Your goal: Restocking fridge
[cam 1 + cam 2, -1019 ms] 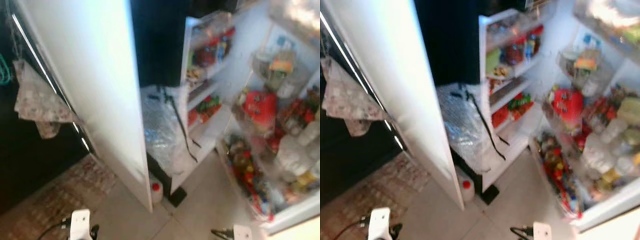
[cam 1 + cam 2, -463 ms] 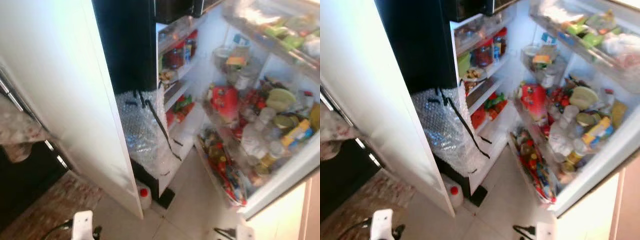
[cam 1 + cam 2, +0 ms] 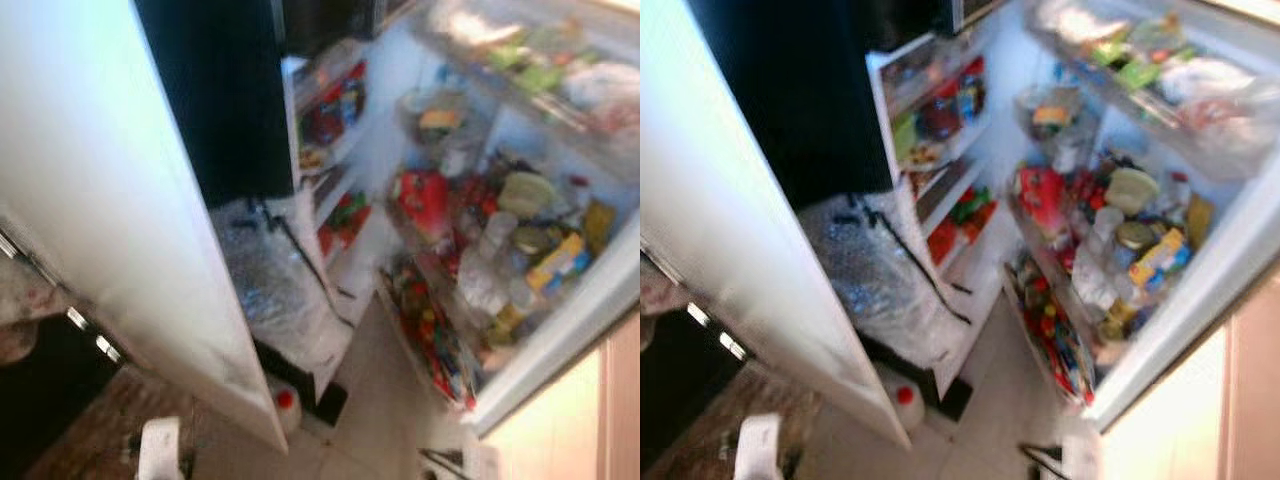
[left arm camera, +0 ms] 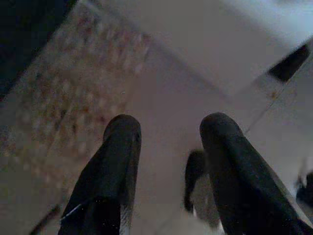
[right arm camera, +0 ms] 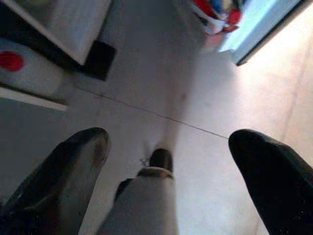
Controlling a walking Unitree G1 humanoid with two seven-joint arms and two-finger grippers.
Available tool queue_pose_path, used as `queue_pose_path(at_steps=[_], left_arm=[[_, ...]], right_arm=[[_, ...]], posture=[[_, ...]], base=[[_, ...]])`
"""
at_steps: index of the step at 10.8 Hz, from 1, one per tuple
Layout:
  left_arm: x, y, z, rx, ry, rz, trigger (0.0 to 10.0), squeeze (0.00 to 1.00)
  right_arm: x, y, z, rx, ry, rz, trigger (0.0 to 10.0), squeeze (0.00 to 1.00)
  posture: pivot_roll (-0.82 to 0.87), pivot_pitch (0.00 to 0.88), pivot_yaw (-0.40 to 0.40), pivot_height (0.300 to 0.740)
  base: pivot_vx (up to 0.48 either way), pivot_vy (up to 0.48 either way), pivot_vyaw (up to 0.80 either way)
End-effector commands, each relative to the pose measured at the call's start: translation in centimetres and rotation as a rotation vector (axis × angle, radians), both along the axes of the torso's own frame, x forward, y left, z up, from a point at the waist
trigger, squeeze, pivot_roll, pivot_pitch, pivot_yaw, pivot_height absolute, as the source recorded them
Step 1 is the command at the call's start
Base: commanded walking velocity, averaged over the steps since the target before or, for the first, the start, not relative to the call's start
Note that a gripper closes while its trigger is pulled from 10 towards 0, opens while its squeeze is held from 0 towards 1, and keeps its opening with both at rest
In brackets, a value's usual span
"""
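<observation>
The fridge stands open in front of me, its inner shelves (image 3: 335, 130) holding jars and packets. Its right door (image 3: 560, 330) swings wide, the racks crowded with bottles, tins and a red bag (image 3: 422, 195). Bubble wrap (image 3: 275, 290) with black straps covers the lower left compartment. Both arms hang low over the floor. My left gripper (image 4: 168, 129) is open above tile and rug, with nothing in it. My right gripper (image 5: 171, 139) is open wide above the tiles, also holding nothing.
The white left door (image 3: 110, 200) juts out toward me on the left. A white jug with a red cap (image 3: 285, 405) sits on the floor under it. A patterned rug (image 3: 90, 440) lies at the lower left. Pale tiles (image 3: 370, 400) run between the doors.
The camera has swung right and tilted, so the whole scene slid left and the right door's racks came fully into view. Both arms still hang as before.
</observation>
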State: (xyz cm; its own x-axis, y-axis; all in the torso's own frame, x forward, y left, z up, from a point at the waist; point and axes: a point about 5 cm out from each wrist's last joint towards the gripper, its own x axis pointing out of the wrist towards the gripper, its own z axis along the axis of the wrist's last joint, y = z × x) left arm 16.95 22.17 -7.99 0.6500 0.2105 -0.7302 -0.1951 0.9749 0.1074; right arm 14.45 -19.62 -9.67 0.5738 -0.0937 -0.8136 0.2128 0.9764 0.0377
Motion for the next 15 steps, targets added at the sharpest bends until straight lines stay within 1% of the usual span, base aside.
queue_pose_path(at_steps=[1,2,3,4,5,6,7,8,9,10,11,12,13,14,15], left_arm=[[0.2,-0.1,0.0,0.007,0.002,-0.004,10.0,0.0],[0.2,-0.1,0.1,0.006,0.0,-0.005,10.0,0.0],[0.2,-0.1,0.1,0.007,0.0,-0.005,10.0,0.0],[0.1,0.0,0.0,0.011,0.003,-0.004,10.0,0.0],[-0.1,0.1,0.0,0.016,0.009,-0.004,10.0,0.0],[-0.1,0.1,0.0,0.016,0.009,-0.003,10.0,0.0],[-0.1,0.1,0.0,0.017,0.007,-0.004,10.0,0.0],[0.0,0.0,0.0,0.018,0.005,-0.006,10.0,0.0],[0.2,-0.1,0.1,0.019,0.001,-0.007,10.0,0.0],[0.2,-0.2,0.1,0.018,0.0,-0.01,10.0,0.0],[0.2,-0.2,0.1,0.017,-0.001,-0.008,10.0,0.0],[0.2,-0.3,0.0,0.015,0.001,-0.009,10.0,0.0],[0.0,-0.4,-0.1,0.014,0.005,-0.011,10.0,0.0],[-0.1,-0.4,-0.1,0.014,0.008,-0.011,10.0,0.0],[-0.1,-0.4,-0.1,0.014,0.008,-0.013,10.0,0.0]], right_arm=[[-0.7,-0.6,-0.2,-0.017,0.018,-0.009,10.0,0.0],[-0.6,-0.8,0.0,-0.048,0.0,-0.015,10.0,0.0],[-0.6,-0.9,0.0,-0.052,-0.009,-0.043,10.0,0.0],[-0.5,-1.1,0.1,-0.08,-0.031,-0.08,10.0,0.0],[-0.6,-1.4,0.3,-0.108,-0.05,-0.147,10.0,0.0],[-0.7,-1.5,0.3,-0.115,-0.054,-0.187,10.0,0.0],[2.4,-3.1,2.3,-0.256,-0.181,-0.265,10.0,0.0],[4.9,-5.9,4.9,-0.371,-0.328,-0.344,10.0,0.0],[5.7,-7.3,6.1,-0.432,-0.383,-0.415,10.0,0.0],[6.6,-8.1,7.3,-0.475,-0.433,-0.436,10.0,0.0],[6.8,-8.3,7.7,-0.492,-0.452,-0.467,10.0,0.0],[6.7,-8.3,7.6,-0.494,-0.446,-0.468,10.0,0.0],[6.3,-8.1,7.2,-0.492,-0.429,-0.466,10.0,0.0],[5.6,-8.4,7.0,-0.528,-0.409,-0.504,10.0,0.0],[5.6,-8.7,7.3,-0.547,-0.416,-0.52,10.0,0.0]], posture=[[-0.01,0.014,0.053,0.74],[0.0,0.015,0.051,0.74],[0.0,0.015,0.051,0.74],[-0.01,0.016,0.051,0.74],[-0.01,0.017,0.051,0.74],[-0.01,0.016,0.052,0.74],[-0.01,0.016,0.052,0.74],[-0.01,0.011,0.051,0.74],[-0.02,0.009,0.051,0.74],[-0.02,0.004,0.048,0.74],[-0.01,0.003,0.046,0.74],[-0.02,0.003,0.046,0.74],[-0.02,0.001,0.045,0.74],[-0.01,0.001,0.045,0.74],[-0.01,0.001,0.045,0.74]], base=[[0.0,0.0,0.0],[0.0,0.0,0.0],[0.0,0.0,0.0],[0.0,0.0,0.0],[0.0,0.0,0.0],[0.0,0.0,0.0],[0.0,0.0,0.0],[0.0,0.0,0.0],[0.0,0.0,0.0],[0.0,0.0,0.0],[0.0,0.0,0.0],[0.0,0.0,0.0],[0.0,0.0,0.0],[0.0,0.0,0.0],[0.0,0.0,0.0]])
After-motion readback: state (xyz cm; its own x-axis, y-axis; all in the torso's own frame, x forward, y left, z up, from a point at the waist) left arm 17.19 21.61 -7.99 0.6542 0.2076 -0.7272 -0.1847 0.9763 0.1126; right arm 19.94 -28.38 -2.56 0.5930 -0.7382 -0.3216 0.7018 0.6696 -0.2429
